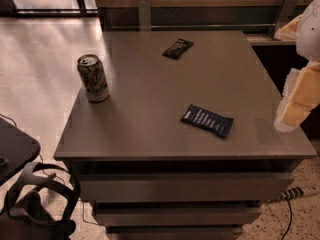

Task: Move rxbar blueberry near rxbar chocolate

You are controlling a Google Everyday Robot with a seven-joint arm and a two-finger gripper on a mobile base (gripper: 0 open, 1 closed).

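The task is judged unstarted: the blueberry bar (207,120) is seen front-right of the can (93,77), well apart from the chocolate bar (177,48) back-right of it, while the gripper (292,109), which is open, is held far right.

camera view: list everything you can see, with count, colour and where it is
rxbar blueberry: one, navy blue with white lettering, flat on the table top, front right of centre
rxbar chocolate: one, black, flat on the table top near the far edge
can: one, pale with dark markings, upright near the table's left edge
table: one, grey, drawers under the top, middle of view
strap loop: one, black, possibly a headset, on the floor at lower left
cable: one, striped pale and dark, on the floor at lower right
gripper: one, white and yellowish, at the right edge of view by the table's right side, touching neither bar
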